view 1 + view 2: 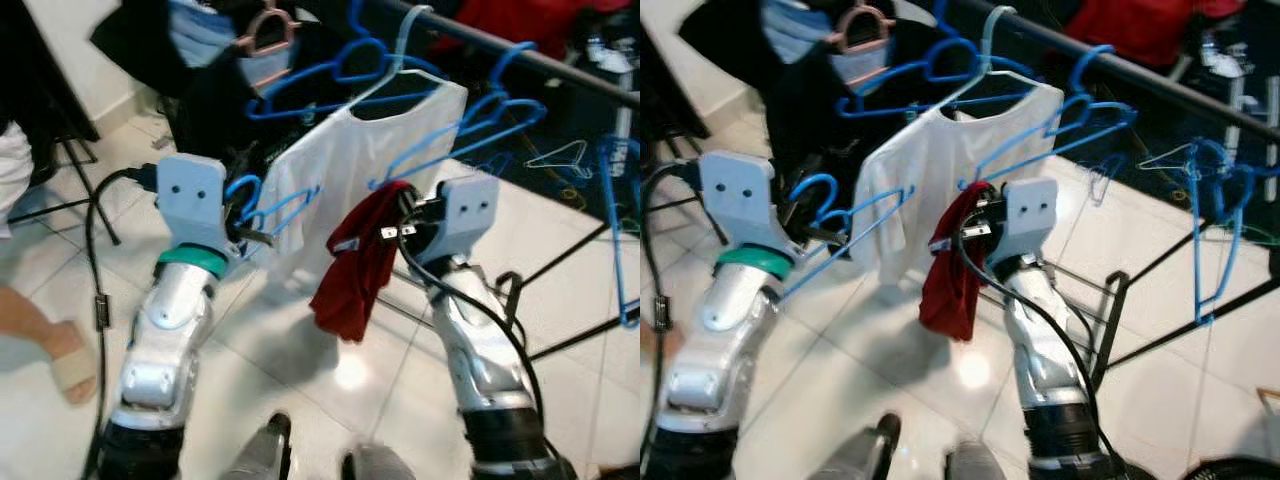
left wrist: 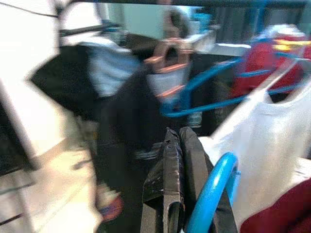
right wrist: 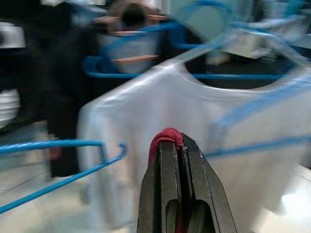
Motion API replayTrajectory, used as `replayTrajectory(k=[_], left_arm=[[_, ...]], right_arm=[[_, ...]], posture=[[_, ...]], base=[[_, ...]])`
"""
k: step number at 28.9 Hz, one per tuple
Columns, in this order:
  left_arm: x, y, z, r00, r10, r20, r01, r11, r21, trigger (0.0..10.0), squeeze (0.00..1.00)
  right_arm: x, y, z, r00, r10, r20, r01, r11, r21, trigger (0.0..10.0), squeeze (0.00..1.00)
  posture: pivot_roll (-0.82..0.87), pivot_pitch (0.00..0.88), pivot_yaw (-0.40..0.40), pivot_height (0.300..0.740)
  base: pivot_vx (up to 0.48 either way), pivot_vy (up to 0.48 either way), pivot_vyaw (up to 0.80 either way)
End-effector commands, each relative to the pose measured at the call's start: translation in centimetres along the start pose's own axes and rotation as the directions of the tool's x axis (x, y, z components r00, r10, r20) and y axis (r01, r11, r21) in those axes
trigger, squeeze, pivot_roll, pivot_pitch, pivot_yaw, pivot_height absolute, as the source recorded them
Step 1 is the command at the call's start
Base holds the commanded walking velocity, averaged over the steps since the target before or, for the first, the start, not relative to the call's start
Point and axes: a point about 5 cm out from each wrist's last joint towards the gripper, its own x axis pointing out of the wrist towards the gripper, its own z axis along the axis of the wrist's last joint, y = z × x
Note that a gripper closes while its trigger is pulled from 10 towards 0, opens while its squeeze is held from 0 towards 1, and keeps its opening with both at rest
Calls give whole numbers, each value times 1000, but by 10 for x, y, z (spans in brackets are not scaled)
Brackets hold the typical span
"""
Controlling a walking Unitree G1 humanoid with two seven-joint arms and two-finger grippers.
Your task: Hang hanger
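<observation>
Pinched shut, the left gripper holds a blue hanger by its hook; in the left wrist view the 2 black fingers lie pressed together with the blue hook curving around beside them. That hanger juts out from the gripper toward the robot's right, tilted, its far end lying against a white shirt. It is not on the rail.

Across from it, the right gripper is clamped on a red cloth. In the right wrist view a fold of the red fabric peeks out between the closed fingertips. The rest of the cloth hangs limp below the gripper, in front of the shirt's lower edge.

A dark clothes rail runs across the upper part of the head views, sloping down toward the robot's right. The white shirt hangs from it on a pale blue hanger. Several empty blue hangers hang on the rail to either side of the shirt, and 1 more hangs farther along at the robot's right. A pinkish hanger carries dark clothing at the left end of the rail.

Glossy white floor tiles lie below. A person's foot in a beige sandal stands at the robot's far left.
</observation>
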Motion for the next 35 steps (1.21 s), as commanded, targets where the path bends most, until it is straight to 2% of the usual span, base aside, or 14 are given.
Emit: replayTrajectory(k=[1, 14, 20, 26, 35], left_arm=[[-2, -3, -4, 1000, -7, -23, 7, 1000, 1, 10000, 0], [-2, -2, -7, 999, -5, -44, 6, 1000, 12, 10000, 0], [-2, -2, -9, 998, 15, -63, -14, 1000, 28, 10000, 0], [-1, 0, -10, 995, 26, -96, -23, 999, 30, 10000, 0], [-1, 1, -10, 996, 27, -90, -22, 998, 58, 10000, 0]], right_arm=[[-3, -2, -1, 1000, -3, 0, 3, 1000, -14, 10000, 0], [-1, 1, -2, 1000, 9, 1, -9, 1000, -10, 10000, 0], [3, 5, 2, 999, 29, 20, -29, 1000, -3, 10000, 0], [14, 15, 16, 996, 57, 70, -59, 998, 20, 10000, 0], [18, 20, 18, 994, 75, 83, -78, 996, 36, 10000, 0]], posture=[[-23, 103, -23, 733], [-19, 105, -20, 733], [-19, 105, -20, 733], [-9, 104, -13, 733], [0, 101, -11, 733]], base=[[0, 0, 775], [0, 0, 770], [0, 0, 764], [0, 0, 763], [0, 0, 763]])
